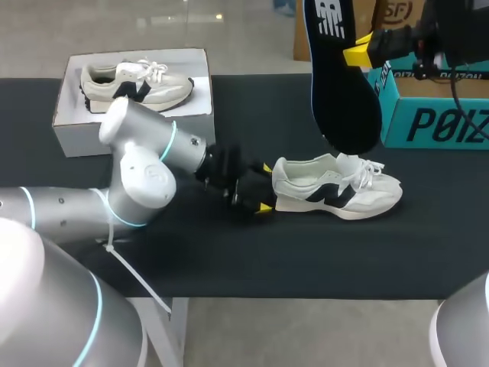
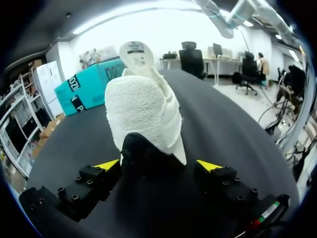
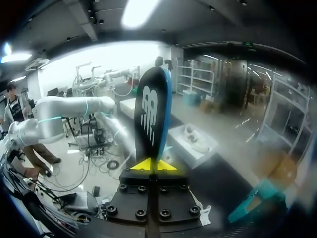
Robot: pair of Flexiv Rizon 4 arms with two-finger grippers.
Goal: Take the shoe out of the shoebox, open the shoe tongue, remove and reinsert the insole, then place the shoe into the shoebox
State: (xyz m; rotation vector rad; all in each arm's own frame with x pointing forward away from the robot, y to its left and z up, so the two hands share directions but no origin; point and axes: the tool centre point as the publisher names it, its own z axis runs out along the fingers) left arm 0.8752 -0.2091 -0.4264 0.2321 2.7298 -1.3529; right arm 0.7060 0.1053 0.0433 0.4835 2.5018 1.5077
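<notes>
A white sneaker with dark trim (image 1: 336, 189) lies on the black table, heel toward my left arm. My left gripper (image 1: 264, 186) is at that heel, open, a yellow tip on each side of it without touching. From the left wrist the heel (image 2: 143, 114) fills the space ahead of the gripper (image 2: 157, 164). My right gripper (image 1: 357, 47) hangs high above the shoe, shut on a dark blue insole (image 1: 344, 84) that dangles toe-down. The right wrist view shows the insole (image 3: 152, 116) rising from the closed tips (image 3: 154, 164). The white shoebox (image 1: 131, 122) at the back left holds a second sneaker (image 1: 135, 84).
A teal box (image 1: 435, 115) stands at the back right, close behind the hanging insole. A cardboard box (image 1: 393, 19) sits beyond it. Bare black table lies in front of the shoe and between shoe and shoebox.
</notes>
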